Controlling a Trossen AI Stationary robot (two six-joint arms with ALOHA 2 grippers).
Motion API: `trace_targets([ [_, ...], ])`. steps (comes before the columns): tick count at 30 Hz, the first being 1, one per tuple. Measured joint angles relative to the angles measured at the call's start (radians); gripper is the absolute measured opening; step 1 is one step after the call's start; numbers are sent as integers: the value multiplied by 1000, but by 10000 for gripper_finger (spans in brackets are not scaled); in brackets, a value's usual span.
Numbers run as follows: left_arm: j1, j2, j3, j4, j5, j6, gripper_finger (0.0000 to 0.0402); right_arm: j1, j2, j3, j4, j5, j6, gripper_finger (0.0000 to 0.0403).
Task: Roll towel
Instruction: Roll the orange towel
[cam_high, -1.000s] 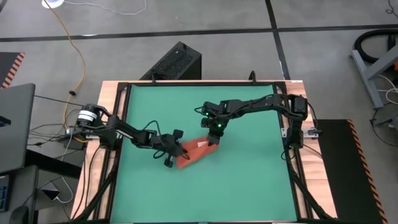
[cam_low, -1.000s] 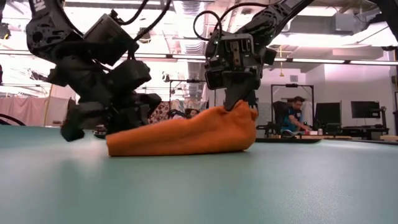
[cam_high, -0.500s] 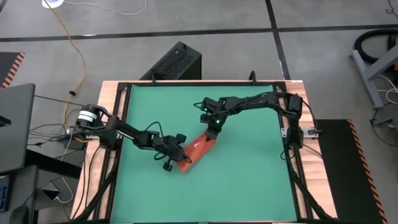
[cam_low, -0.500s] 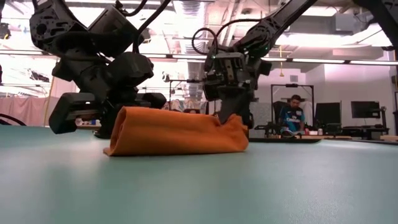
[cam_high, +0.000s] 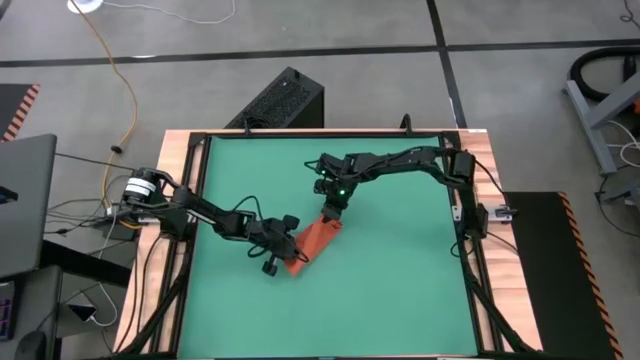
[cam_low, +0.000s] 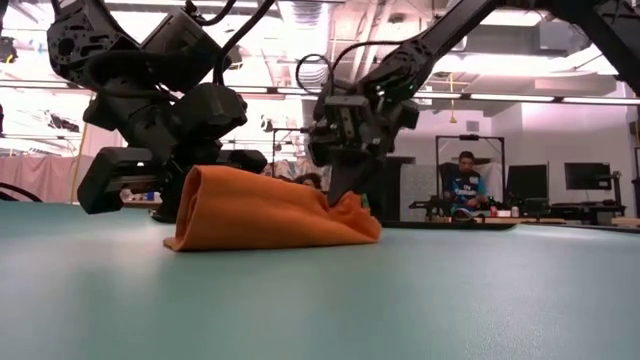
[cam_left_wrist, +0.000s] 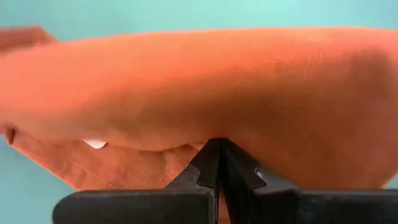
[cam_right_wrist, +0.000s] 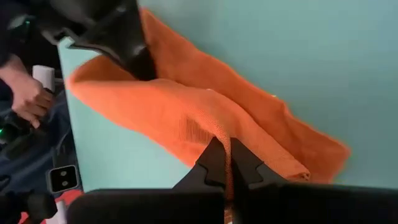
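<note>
Pinching opposite ends of the towel (cam_high: 312, 241), left pincer (cam_high: 287, 251) and right pincer (cam_high: 330, 216) are clamped tight.

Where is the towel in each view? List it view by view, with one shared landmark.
High view: towel mid-mat, between both grippers.
Low view: towel left of centre, on the mat.
Left wrist view: towel fills the picture.
Right wrist view: towel runs diagonally across.
Shared landmark: green mat.

Orange-red towel (cam_high: 314, 241) on plain green mat (cam_high: 400, 290).
</note>
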Motion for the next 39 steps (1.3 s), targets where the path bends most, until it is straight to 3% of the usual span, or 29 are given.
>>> trace_targets([
  [13, -7, -35, 0, -105, -48, -111, 0, 1, 85, 45, -71, 76, -16, 12],
  [24, -113, -438, -3, -486, -284, -351, 0, 9, 83, 46, -91, 129, -21, 14],
  [28, -208, -564, -1, -331, -300, -417, 0, 17, 83, 46, -93, 135, -21, 14],
  [33, -313, -470, 0, -177, -383, -314, 0, 20, 83, 45, -93, 144, -17, 14],
  [39, -300, -241, 86, -243, -412, -287, 0, 29, 83, 45, -93, 159, -9, 14],
])
